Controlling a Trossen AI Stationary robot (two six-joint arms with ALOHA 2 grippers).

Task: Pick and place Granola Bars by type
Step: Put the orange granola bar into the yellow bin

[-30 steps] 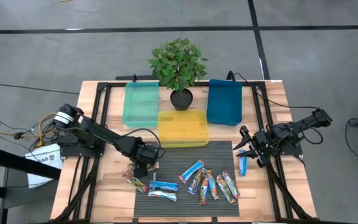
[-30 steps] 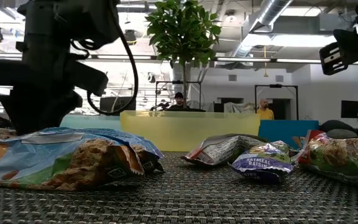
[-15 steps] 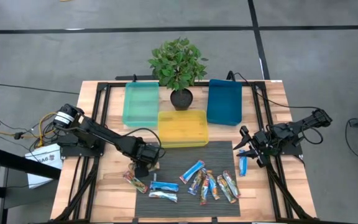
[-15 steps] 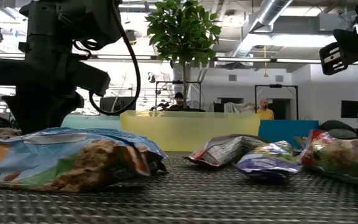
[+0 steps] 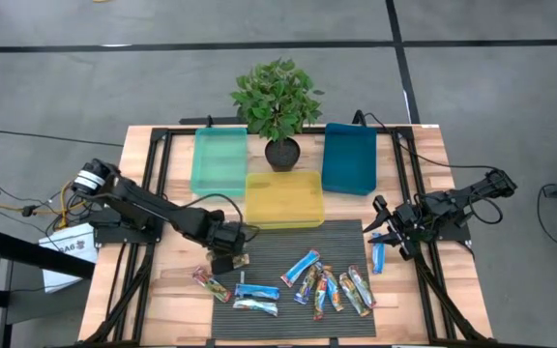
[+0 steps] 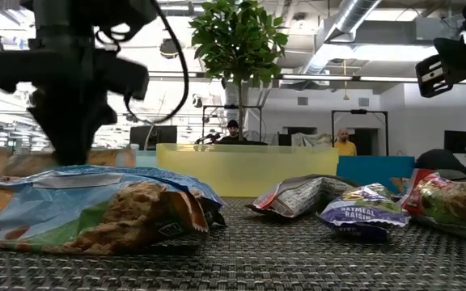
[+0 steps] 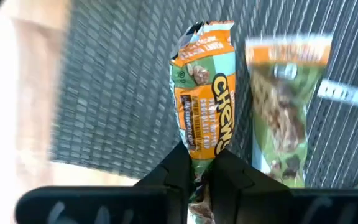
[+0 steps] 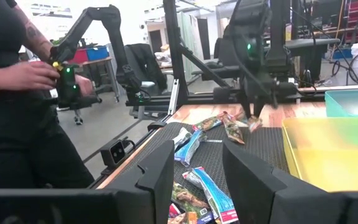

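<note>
Wooden tabletop [image 5: 177, 290] carries a ribbed black mat [image 5: 288, 280]. Left hand [image 5: 226, 259] at the mat's left edge, pinching a green-orange bar [image 7: 202, 102] lifted off it. Other Granola Bars [image 5: 319, 285] lie scattered on the mat. Right hand [image 5: 379, 232] near the mat's right edge, fingers spread.

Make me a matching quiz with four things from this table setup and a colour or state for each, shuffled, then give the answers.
Things:
1. left gripper
2. right gripper
3. middle tray
4. tray by the right arm

Colour or state:
A. yellow
B. open, holding nothing
C. dark blue
D. shut on an orange-and-green bar

Pairs: 1-D, 2-B, 3-A, 4-C
</note>
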